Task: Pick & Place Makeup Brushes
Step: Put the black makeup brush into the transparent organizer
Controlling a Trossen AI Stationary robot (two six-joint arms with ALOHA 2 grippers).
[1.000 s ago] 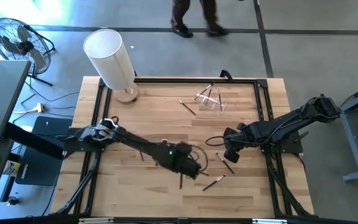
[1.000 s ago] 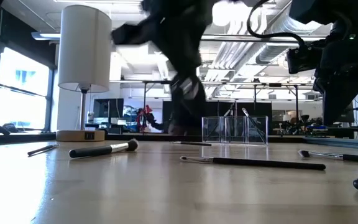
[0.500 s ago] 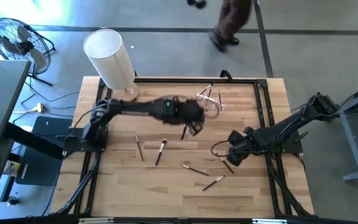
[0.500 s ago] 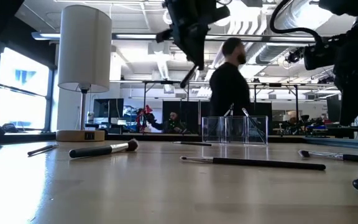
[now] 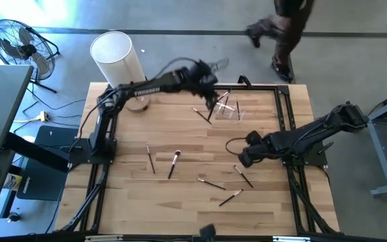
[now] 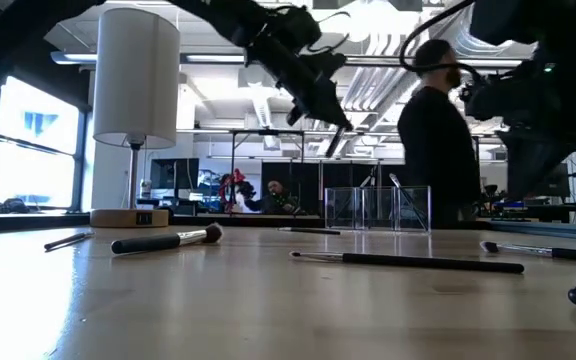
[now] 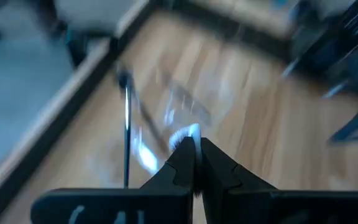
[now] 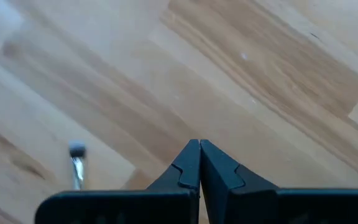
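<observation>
blurred left end effector (image 7: pixel 194 163) seemingly pinches a brush (image 7: pixel 185 135).

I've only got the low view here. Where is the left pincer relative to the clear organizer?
Observer: From above, the left pincer is at the clear organizer's edge nearest the lamp.
Operator: Holding anything?
Observer: Its wrist view shows it shut on a makeup brush, pale bristles forward.
Operator: And the other arm?
Observer: The right pincer is shut and empty, over bare wood near a loose brush.
</observation>
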